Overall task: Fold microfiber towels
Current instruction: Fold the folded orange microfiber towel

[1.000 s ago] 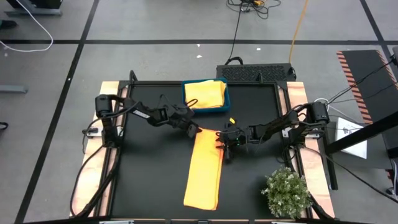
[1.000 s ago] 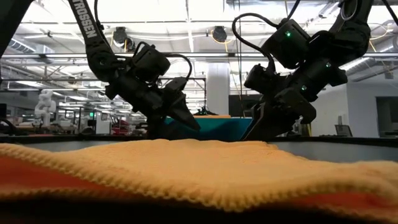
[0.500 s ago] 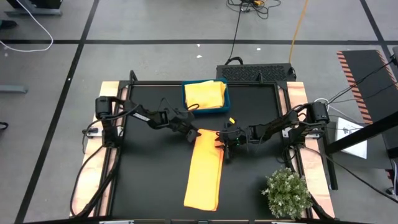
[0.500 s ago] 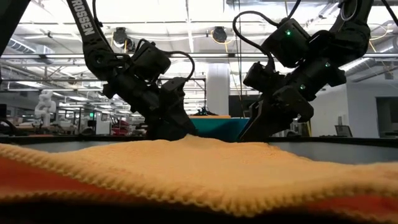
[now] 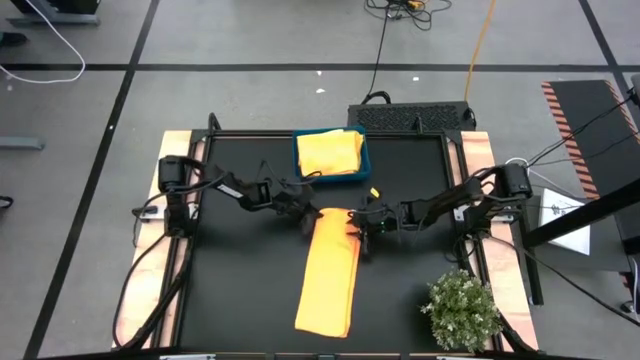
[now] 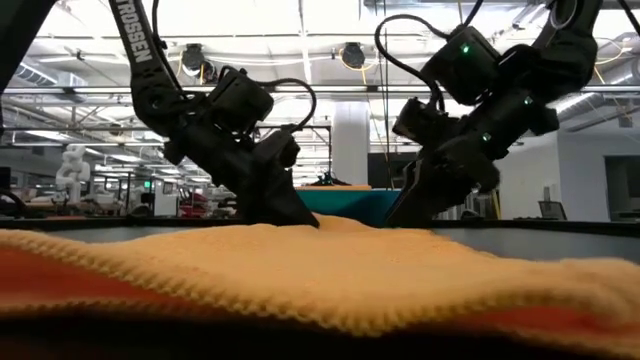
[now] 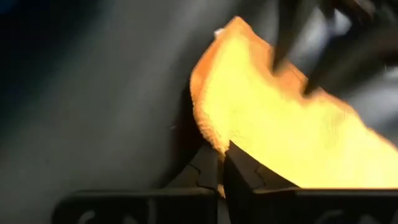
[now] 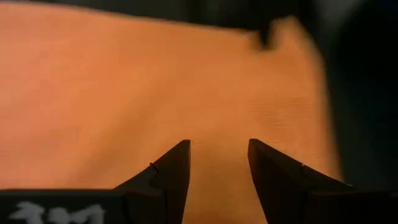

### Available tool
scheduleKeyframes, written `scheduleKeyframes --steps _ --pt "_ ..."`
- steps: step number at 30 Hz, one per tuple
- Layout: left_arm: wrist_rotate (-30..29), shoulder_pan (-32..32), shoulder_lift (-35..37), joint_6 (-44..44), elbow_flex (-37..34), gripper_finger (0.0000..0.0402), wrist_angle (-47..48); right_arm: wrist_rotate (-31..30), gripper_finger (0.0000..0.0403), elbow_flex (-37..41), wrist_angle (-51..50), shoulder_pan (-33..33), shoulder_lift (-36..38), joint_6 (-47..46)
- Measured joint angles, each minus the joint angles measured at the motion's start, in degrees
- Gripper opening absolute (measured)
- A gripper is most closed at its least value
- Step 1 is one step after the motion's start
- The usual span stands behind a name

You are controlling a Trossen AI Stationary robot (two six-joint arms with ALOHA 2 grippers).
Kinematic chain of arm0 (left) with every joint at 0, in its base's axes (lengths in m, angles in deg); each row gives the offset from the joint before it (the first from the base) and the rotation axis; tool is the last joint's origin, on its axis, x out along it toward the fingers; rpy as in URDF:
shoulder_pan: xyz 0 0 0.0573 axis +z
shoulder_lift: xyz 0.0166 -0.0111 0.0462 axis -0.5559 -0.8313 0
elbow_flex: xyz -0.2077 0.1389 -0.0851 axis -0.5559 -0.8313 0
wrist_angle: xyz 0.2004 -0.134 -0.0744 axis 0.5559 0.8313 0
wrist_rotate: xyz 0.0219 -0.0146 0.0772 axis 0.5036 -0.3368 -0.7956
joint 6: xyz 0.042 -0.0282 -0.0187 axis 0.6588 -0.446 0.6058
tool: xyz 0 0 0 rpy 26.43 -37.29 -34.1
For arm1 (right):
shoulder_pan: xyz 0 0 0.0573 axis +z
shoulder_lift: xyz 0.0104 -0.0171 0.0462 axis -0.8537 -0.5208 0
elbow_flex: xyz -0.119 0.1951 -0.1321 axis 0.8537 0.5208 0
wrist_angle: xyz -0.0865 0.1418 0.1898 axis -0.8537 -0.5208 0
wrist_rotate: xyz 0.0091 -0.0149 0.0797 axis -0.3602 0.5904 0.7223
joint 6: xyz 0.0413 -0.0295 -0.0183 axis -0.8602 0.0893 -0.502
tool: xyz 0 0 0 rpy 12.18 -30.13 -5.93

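- Left gripper (image 5: 306, 214) pinched tight on the far left corner of the orange towel (image 5: 331, 270)
- Right gripper (image 5: 358, 223), fingers parted, on its far right corner
- Towel lies mid-table, folded long

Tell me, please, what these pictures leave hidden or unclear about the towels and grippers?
- High view: towels in the tray lie stacked, so their number is hidden.
- Low view: the orange towel hides the tabletop.
- Right wrist view: right gripper fingers apart above towel; contact unclear.
- Left wrist view: background blurred.
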Motion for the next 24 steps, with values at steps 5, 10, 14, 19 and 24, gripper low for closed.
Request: scheduleKeyframes --steps 5,10,14,19,24 --pt "-0.1 -2.2 -0.3 5.0 -0.1 0.0005 -2.2 -12.5 0.0161 0.0 -8.3 -0.5 7.2 -4.5" --pt "-3.8 -4.0 -0.2 9.6 -0.1 0.0003 -3.9 -8.1 0.0194 1.4 -14.5 -3.5 15.5 -12.0" --pt "-5.9 -5.3 0.1 12.7 0.0 0.0002 -5.7 0.7 0.0233 7.6 -10.8 -7.5 19.7 -17.8" --pt "-11.0 -7.0 2.5 18.0 0.1 0.0002 -5.6 9.4 0.0265 18.6 5.7 -12.9 20.4 -24.7" --pt "-14.6 -8.4 6.5 23.5 0.1 0.0001 -5.7 16.7 0.0274 23.9 21.6 -14.4 17.8 -29.0"
